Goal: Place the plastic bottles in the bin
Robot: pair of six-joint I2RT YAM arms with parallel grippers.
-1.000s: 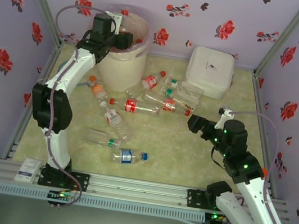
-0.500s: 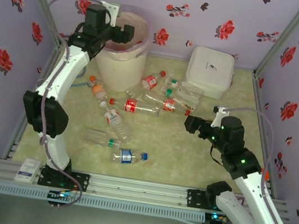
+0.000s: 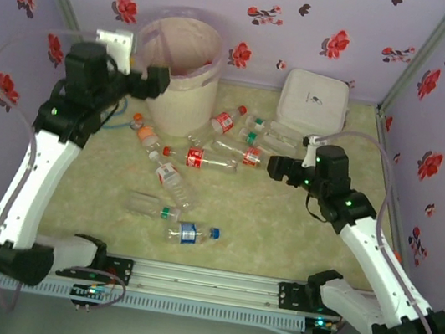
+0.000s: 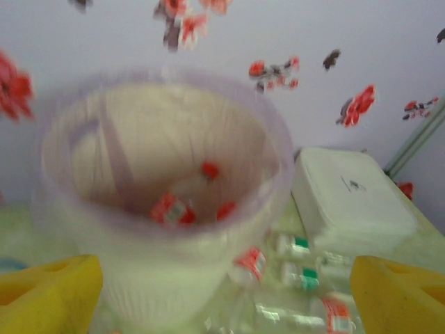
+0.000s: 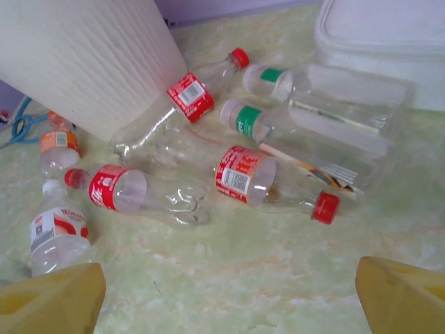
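A good pick would close across the labelled middle of the red-capped bottle at mid-tabletop, staying clear of the green-labelled bottles just beside it. The right gripper hung well above the table before it, jaws wide apart and empty, arm stretched in from the near-right corner. The left gripper, likewise spread and empty, stood raised beside the bin at the far-left corner, where dropped bottles lay inside.

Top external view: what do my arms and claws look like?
Left arm and right arm are white shells with black joints and black wrist blocks. A thin pale cable loops off each. Small green lights dot the right arm. Wrist views show yellow claw fingers.
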